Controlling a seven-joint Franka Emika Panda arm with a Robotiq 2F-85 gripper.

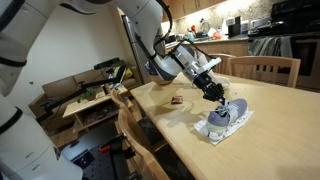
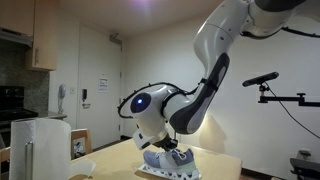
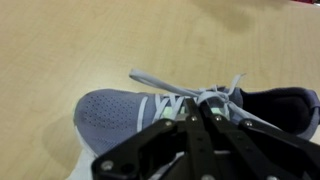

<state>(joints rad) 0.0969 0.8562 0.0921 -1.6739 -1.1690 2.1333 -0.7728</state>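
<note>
Closest to the wrist camera, the gripper [image 3: 197, 113] had its fingers pressed together right where the laces [image 3: 155, 80] crossed over the tongue, and it appeared to pinch them there. The table [image 3: 60, 40], pale wood, filled the rest of that view and ran wide in an exterior view [image 1: 270, 100]. The arm bent down over the middle of the table. The shoe [image 3: 115, 115], grey-blue with white laces, lay on a white sheet [image 3: 80, 165] on the table directly under the gripper, as an exterior view also showed [image 1: 225, 118]. In the wrist view its long axis ran left to right, with the toe to the left and the dark heel opening to the right, sole down. One loose lace end trailed up and left over the table, another up and right. The step in hand looked like the grip on the laces at the knot. By my judgement, the next move called for opening the fingers at the shoe to let go of the laces. A small brown thing [image 1: 177, 100] lay left of the shoe, well apart.
</note>
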